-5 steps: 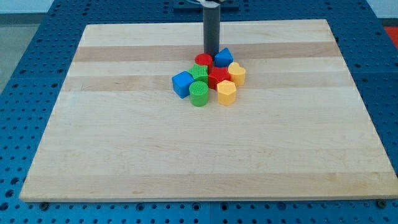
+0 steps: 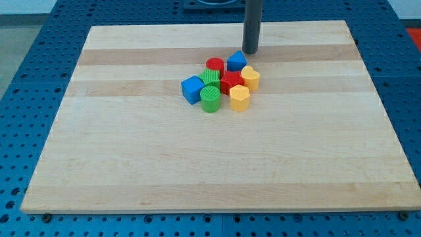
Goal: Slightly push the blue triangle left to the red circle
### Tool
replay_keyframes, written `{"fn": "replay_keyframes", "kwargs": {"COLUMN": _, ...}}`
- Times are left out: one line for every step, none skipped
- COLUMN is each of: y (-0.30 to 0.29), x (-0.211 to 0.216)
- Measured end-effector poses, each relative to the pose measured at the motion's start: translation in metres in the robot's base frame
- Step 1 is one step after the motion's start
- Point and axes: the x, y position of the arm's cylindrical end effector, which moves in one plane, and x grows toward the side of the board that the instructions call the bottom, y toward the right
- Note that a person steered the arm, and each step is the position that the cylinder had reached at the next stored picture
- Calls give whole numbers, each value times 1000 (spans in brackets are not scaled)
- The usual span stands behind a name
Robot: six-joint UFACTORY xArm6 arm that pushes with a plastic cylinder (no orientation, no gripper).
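Blue triangle [image 2: 236, 61] at the top of the cluster, just right of the red circle [image 2: 214, 64], near it though contact hard to judge. Tip [image 2: 250, 52] up and to the view's right of the triangle, close but apart. No gripper here, only a rod, so nothing to open or close. Triangle thus down-left of the tip; likely needs moving level toward the front to the triangle's right flank before sliding left. Below: green, red, yellow and blue blocks crowded together on the tabletop [image 2: 131, 164].

A lab bench: a pale wooden board [image 2: 217, 151] lies on a blue perforated table [image 2: 26, 59].
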Motion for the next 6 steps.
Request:
{"fn": "replay_keyframes", "kwargs": {"y": 0, "x": 13}}
{"fn": "replay_keyframes", "kwargs": {"y": -1, "x": 30}}
{"fn": "replay_keyframes", "kwargs": {"y": -5, "x": 40}}
{"fn": "replay_keyframes", "kwargs": {"y": -3, "x": 33}}
{"fn": "replay_keyframes", "kwargs": {"y": -3, "x": 22}}
{"fn": "replay_keyframes", "kwargs": {"y": -9, "x": 24}}
